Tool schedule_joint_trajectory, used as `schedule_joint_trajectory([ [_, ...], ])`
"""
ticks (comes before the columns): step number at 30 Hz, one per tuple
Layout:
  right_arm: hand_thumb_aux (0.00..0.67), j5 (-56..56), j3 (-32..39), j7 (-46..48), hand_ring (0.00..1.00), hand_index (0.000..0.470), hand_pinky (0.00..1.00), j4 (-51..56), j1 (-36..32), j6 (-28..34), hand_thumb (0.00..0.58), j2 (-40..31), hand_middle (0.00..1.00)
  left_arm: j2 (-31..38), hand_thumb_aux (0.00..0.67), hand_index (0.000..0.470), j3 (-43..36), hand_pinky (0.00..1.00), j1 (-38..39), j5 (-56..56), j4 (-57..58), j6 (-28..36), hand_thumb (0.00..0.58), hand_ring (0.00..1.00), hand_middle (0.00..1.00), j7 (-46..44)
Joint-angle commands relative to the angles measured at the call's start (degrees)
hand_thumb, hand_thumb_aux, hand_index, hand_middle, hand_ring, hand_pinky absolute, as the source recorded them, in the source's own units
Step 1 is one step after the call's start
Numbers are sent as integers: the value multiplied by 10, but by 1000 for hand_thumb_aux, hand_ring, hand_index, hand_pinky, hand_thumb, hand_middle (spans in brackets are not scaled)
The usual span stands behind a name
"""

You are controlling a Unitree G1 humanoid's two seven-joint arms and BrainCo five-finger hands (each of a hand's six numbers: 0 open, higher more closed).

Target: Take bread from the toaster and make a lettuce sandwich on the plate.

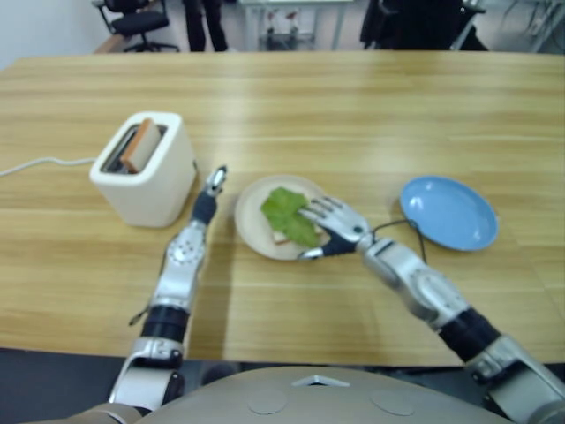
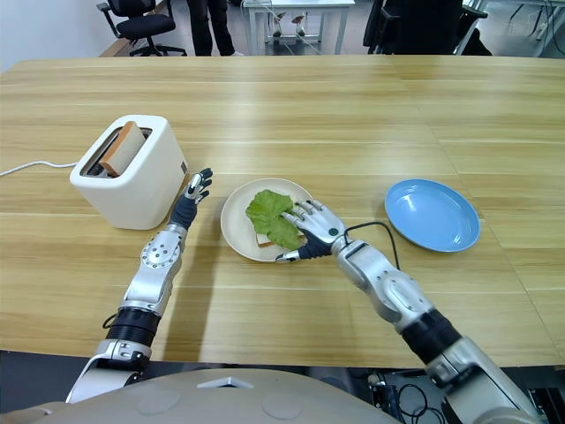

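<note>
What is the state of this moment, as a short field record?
toaster: table's left, one bread slice standing in a slot
plate: centre, bottom bread under lettuce
left hand: open, between toaster and plate
right hand: open, fingers on lettuce's edge
blue plate: right of right hand
left to do: bread slice onto lettuce

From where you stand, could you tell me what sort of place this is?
Probably an office or lab, not a kitchen: a long wooden table, a wheeled office chair behind it, and a toaster set out on it.
</note>
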Motion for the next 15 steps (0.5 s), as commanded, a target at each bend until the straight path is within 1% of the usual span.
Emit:
schedule_joint_trajectory([
  [1, 0, 89, -93, 58, 0, 0, 0, -133, 22, 14, 0, -12, 0, 9, 0, 0, 1, 0, 3, 6, -2, 5, 0, 0, 0, 2],
  [3, 0, 123, -130, 78, 0, 0, 0, -168, 27, 24, 0, -11, 0, 12, 0, 0, 0, 0, 3, 11, -8, 3, 0, 0, 0, 5],
  [5, 0, 160, -183, 84, 0, 0, 0, -196, 23, 36, 0, -8, 0, 22, 0, 0, -6, 0, 10, 28, -55, 4, 0, 0, 0, 8],
  [7, 0, 200, -230, 82, 0, 0, 0, -205, 18, 46, 0, 2, 0, 41, 0, 0, -6, 0, 21, 57, -144, 12, 0, 0, 0, 10],
  [10, 0, 260, -274, 72, 0, 0, 0, -187, 24, 58, 0, 35, 0, 82, 0, 0, 11, 0, 20, 105, -289, 45, 0, 0, 0, 5],
  [11, 0, 274, -282, 70, 0, 0, 0, -182, 26, 61, 0, 44, 0, 93, 0, 0, 15, 0, 17, 120, -318, 54, 0, 0, 0, 4],
  [13, 0, 314, -298, 62, 0, 0, 0, -159, 36, 68, 0, 78, 0, 163, 0, 0, 36, 0, 4, 239, -384, 67, 0, 0, 0, 11],
  [15, 0, 347, -307, 53, 0, 0, 0, -138, 46, 71, 0, 110, 0, 224, 0, 0, 50, 0, -9, 327, -398, 92, 0, 0, 0, 9],
])
